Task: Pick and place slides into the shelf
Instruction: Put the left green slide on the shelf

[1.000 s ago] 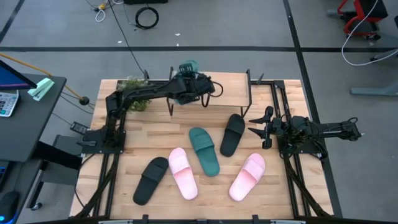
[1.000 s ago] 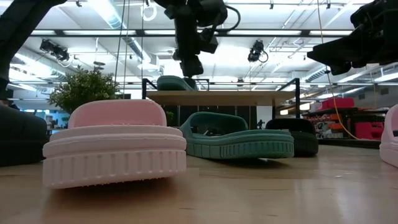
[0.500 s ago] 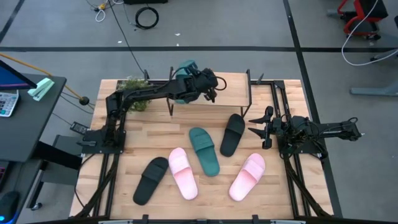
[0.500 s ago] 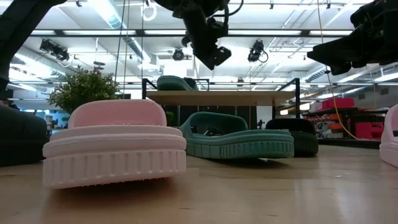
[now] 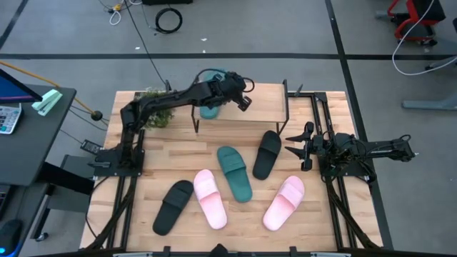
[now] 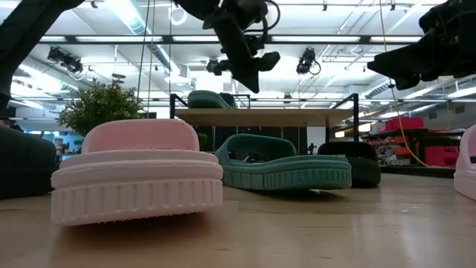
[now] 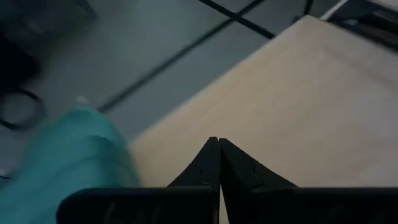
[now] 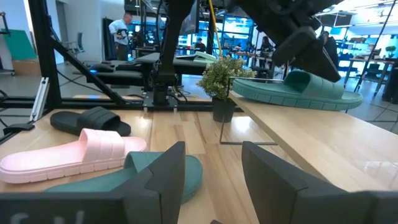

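Note:
A teal slide (image 5: 208, 110) lies sole-down on the shelf's top board (image 5: 265, 102), near its left end, partly hidden under my left arm. My left gripper (image 5: 245, 100) hovers above the board just right of that slide, shut and empty; the left wrist view shows its closed fingertips (image 7: 218, 151) over the board (image 7: 298, 93), with the slide (image 7: 74, 158) beside them. On the table lie a teal slide (image 5: 234, 173), two black slides (image 5: 268, 153) (image 5: 173, 206) and two pink slides (image 5: 210, 198) (image 5: 284, 203). My right gripper (image 5: 293, 146) waits open at the table's right edge.
A small potted plant (image 5: 153, 107) stands at the shelf's left end. The shelf's thin black legs (image 5: 287, 107) stand on the table's far part. The arm mounts sit at the left and right edges, with bare wood between the slides.
My left gripper has shut with nothing between its fingers, rolled about its own axis and tipped up from pointing down. It has drawn a little toward the table's right along the shelf, away from the teal slide, which has stayed where it lay.

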`<state>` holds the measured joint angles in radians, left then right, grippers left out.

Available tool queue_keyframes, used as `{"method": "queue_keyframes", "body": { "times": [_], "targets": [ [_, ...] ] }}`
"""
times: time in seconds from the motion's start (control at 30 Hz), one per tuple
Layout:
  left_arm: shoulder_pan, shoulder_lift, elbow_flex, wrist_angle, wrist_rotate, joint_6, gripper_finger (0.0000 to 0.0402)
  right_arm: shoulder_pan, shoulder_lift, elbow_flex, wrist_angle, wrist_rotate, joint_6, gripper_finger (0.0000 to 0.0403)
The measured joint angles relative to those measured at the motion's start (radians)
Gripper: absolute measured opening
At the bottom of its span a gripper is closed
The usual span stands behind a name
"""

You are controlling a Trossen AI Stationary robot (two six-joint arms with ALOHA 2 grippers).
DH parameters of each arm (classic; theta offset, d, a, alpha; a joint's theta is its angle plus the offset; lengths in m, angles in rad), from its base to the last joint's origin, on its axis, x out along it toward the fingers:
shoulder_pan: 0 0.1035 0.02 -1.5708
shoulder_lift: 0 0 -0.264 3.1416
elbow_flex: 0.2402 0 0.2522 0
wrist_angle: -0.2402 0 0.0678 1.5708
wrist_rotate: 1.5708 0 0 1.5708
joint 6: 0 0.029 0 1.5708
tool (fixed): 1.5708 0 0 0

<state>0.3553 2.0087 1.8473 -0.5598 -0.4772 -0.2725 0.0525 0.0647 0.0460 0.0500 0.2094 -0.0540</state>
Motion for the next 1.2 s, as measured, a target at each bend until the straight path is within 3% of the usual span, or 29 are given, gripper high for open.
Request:
{"method": "queue_keyframes", "body": {
  "times": [0.1,0.5,1.2],
  "targets": [
    [0.014,0.000,0.000,-0.009,0.068,-0.057,0.0007,0.000,0.000,0.000,0.000,0.000,0.000,0.0165],
    [0.047,0.000,0.000,-0.121,0.113,-0.155,0.0003,0.000,0.000,0.000,0.000,0.000,-0.001,0.0165],
    [0.122,0.000,0.000,-0.161,0.105,-0.164,0.0004,0.000,0.000,0.000,0.000,0.000,-0.002,0.0165]
  ]
}}
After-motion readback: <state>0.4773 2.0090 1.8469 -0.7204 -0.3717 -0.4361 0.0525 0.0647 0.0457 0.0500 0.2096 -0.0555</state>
